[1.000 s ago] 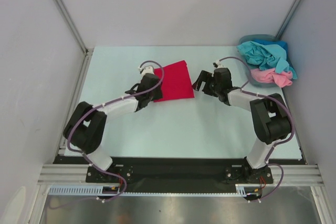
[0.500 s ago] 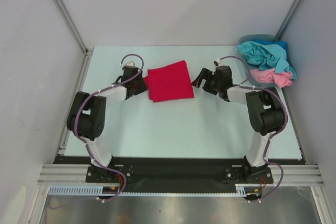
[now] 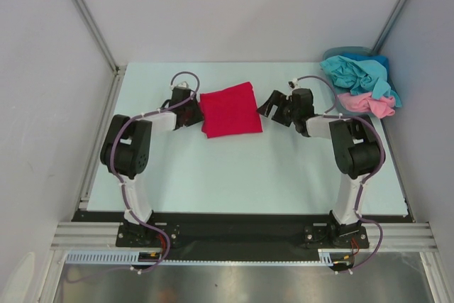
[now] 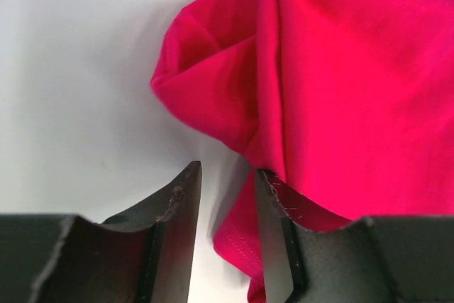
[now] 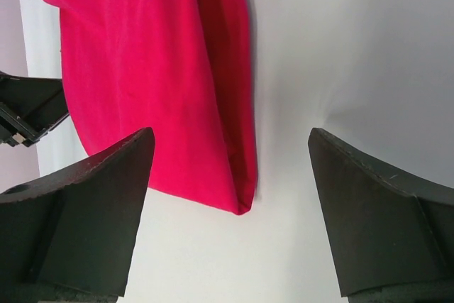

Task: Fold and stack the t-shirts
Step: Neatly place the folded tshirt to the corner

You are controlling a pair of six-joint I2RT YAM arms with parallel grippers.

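Crimson red cloth, plain and matt: the red t-shirt (image 3: 229,109) lies folded into a rough square, flat on the pale table (image 3: 234,175). It sits toward the far side, between the two grippers. From above, its top face is smooth with only faint creases. In the left wrist view its corner bunches into a few soft folds, and a stitched hem shows low down. In the right wrist view the edge is doubled, layer over layer, and ends in a rounded corner.

The left gripper (image 4: 228,189) sits at the shirt's left edge. Its fingers stand a narrow gap apart. One finger overlaps the cloth and a strip of hem shows in the gap, but I cannot tell whether the cloth is pinched. The right gripper (image 5: 230,140) is just beside the shirt's right edge with its fingers spread wide, holding nothing. The folded corner lies on the table beneath the space between them.

Counted: one red shirt lies on the table. In the blue-grey basket (image 3: 340,53) at the far right corner there is one teal-blue t-shirt (image 3: 355,72), crumpled on top and spilling over the rim. One light pink t-shirt (image 3: 367,106) hangs out at the basket's near side. A darker blue patch shows behind the teal — part of the same shirt or another, I cannot tell. That makes three shirts that can be told apart, one basket and two arms.
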